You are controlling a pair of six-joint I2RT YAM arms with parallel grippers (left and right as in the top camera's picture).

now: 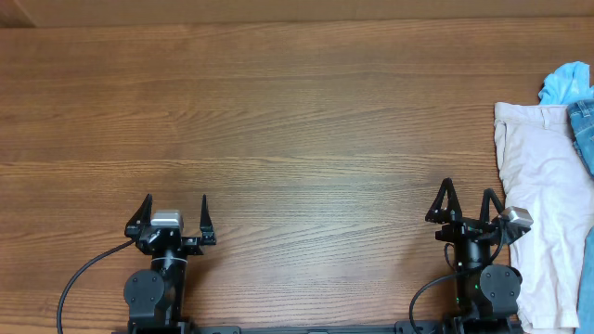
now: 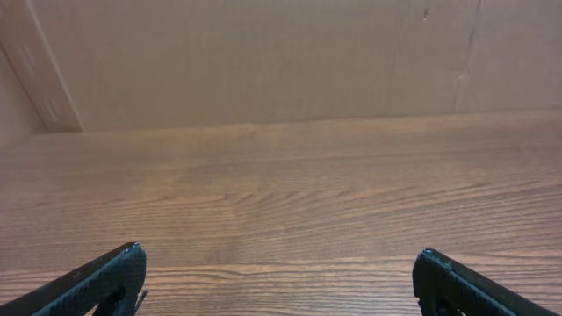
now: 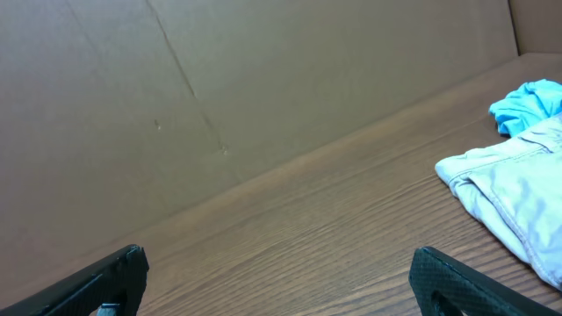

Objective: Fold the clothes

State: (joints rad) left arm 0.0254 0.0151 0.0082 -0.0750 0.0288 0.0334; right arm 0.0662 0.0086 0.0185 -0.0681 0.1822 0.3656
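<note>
I see both arms at the near edge of the table, one at each end. The left claw has its two fingers spread wide apart, with nothing between them, only bare wood in front of it. The right claw is spread wide too, and it holds nothing.

The clothes are all at the right end of the table. The cream trousers lie in a long, rumpled strip that runs from the far side down to the near edge. The right arm sits just beside them, and part of it looks to be right at the cloth's edge; I cannot tell if it touches. The jeans lie past the trousers on the right, partly cut off by the side of the picture. A bright blue cloth is bunched up at the far end of the pile.

The left claw is well apart from the clothes. Behind the table stands a plain brown wall.
</note>
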